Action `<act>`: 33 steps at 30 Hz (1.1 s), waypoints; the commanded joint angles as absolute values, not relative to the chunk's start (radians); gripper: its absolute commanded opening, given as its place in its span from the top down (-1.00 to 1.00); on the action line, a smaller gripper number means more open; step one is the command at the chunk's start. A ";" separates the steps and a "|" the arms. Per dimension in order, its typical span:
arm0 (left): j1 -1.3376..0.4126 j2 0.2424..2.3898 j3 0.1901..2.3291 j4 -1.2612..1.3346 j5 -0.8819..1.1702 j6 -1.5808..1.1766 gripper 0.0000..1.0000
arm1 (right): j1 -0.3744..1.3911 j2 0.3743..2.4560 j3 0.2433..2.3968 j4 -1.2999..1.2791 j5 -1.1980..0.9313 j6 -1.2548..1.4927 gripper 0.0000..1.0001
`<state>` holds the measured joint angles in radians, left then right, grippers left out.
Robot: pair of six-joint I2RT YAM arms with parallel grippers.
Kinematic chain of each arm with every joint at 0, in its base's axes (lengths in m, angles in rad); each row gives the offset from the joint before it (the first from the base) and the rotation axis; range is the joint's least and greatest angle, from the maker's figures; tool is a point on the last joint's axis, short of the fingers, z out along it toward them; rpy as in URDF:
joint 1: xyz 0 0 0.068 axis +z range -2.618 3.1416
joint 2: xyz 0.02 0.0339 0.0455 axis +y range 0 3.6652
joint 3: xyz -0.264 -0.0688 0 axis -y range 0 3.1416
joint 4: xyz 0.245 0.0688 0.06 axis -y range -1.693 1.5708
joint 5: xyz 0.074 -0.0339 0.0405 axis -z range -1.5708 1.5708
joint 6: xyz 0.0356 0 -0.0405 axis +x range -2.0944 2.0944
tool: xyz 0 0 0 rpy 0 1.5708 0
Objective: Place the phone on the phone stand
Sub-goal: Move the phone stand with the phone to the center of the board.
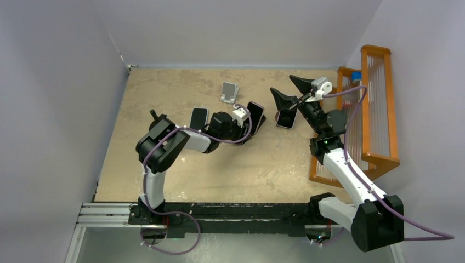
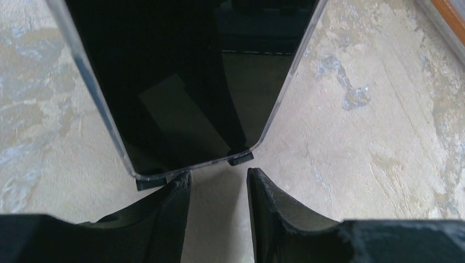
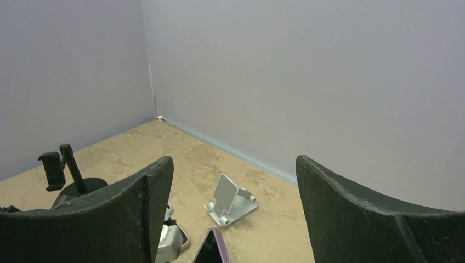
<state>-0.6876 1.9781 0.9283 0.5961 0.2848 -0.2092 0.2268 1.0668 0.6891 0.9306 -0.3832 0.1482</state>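
A dark-screened phone (image 2: 181,82) in a clear case leans on a black stand, its bottom edge sitting on the stand's two small lips (image 2: 240,159). In the top view this phone (image 1: 256,112) stands mid-table. My left gripper (image 2: 218,178) is just below its bottom edge, jaws apart with only table between them. The left fingertip (image 2: 178,183) reaches the phone's bottom edge. The left gripper (image 1: 248,125) sits beside the phone. My right gripper (image 1: 282,85) hovers wide open and empty. A silver phone stand (image 1: 229,92) stands empty behind.
A purple-edged phone (image 1: 286,118) lies under the right gripper. Another dark phone (image 1: 198,117) lies left of the left wrist. An orange wooden rack (image 1: 378,109) lines the right edge. A black clamp holder (image 3: 55,170) stands far left. Walls close the back and sides.
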 commanded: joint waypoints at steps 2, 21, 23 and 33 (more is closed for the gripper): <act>-0.692 2.039 1.002 0.568 0.282 -0.205 0.19 | 0.222 1.053 0.683 0.965 -0.356 0.127 -0.68; -0.696 2.388 1.591 0.351 0.357 -0.176 0.17 | 0.222 1.049 0.683 0.974 -0.339 0.107 -0.68; -0.700 2.403 1.627 0.350 0.381 -0.190 0.16 | 0.222 1.049 0.683 0.973 -0.337 0.106 -0.68; -0.648 2.272 1.540 0.329 0.344 -0.186 -0.13 | 0.222 1.084 0.721 0.907 -0.312 0.108 -0.69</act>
<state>-0.6891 2.3791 1.6096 0.3679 0.3607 -0.1829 0.2268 1.0668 0.6788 0.9203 -0.3481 0.1219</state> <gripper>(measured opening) 0.534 0.841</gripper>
